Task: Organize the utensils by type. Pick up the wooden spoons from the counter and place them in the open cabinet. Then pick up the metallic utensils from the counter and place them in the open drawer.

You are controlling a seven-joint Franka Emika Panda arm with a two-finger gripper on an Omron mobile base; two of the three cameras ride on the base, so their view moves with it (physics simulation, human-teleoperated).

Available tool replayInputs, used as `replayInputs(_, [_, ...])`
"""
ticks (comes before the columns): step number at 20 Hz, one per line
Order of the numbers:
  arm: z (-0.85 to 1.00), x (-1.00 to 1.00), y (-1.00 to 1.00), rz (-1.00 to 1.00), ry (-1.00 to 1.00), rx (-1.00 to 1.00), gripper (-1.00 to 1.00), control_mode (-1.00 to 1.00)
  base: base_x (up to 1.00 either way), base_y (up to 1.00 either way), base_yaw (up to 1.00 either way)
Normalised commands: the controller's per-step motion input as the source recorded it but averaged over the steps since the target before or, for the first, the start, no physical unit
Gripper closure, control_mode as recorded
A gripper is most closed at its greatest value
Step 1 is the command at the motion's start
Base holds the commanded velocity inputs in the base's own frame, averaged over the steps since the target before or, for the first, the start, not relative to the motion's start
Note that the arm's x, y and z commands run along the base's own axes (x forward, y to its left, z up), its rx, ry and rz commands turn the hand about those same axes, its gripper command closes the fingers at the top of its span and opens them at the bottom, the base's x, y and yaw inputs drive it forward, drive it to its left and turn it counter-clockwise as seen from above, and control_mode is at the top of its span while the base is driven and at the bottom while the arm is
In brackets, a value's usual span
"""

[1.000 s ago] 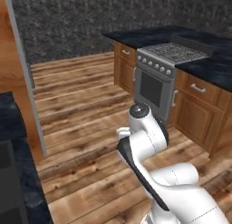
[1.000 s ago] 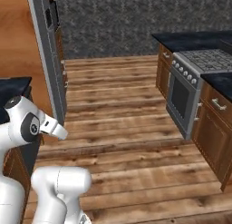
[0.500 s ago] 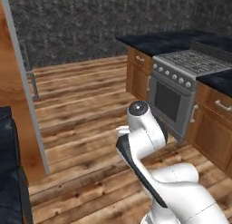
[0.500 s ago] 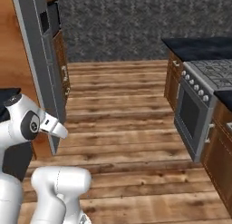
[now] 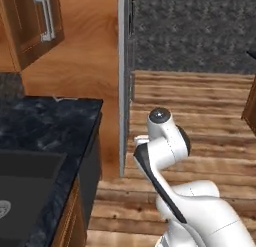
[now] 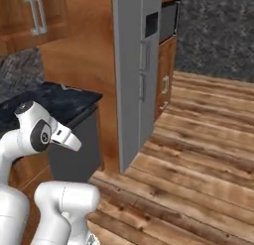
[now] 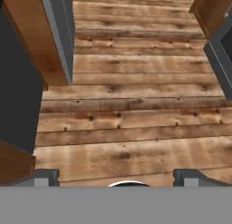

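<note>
Gaping wide and empty, the pincer [image 7: 115, 175] faces bare floor; judged slim, light and stiff, spoons on the tabletop [image 5: 47, 123] at nine o'clock want mid-handle grips.

No lettering, label, brand mark, number or sign can be read anywhere in this rendered kitchen: the surfaces in all three views carry only wood grain, stone veining and plain grey or white finishes.
</note>
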Motion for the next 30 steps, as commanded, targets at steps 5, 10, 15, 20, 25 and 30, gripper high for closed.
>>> replayInputs(5, [0.0,0.0,0.0,0.0,0.0,0.0,-1.0,1.0,0.44,-0.09,0.89])
replayInputs(10, [0.0,0.0,0.0,0.0,0.0,0.0,-1.0,1.0,0.26,-0.34,0.68])
replayInputs(15, [0.0,0.0,0.0,0.0,0.0,0.0,-1.0,1.0,0.25,-0.48,0.54])
replayInputs(20, [0.0,0.0,0.0,0.0,0.0,0.0,-1.0,1.0,0.15,-0.63,0.41])
replayInputs(25, [0.0,0.0,0.0,0.0,0.0,0.0,-1.0,1.0,0.09,-0.84,0.19])
replayInputs(30, [0.0,0.0,0.0,0.0,0.0,0.0,-1.0,1.0,0.2,-0.83,0.12])
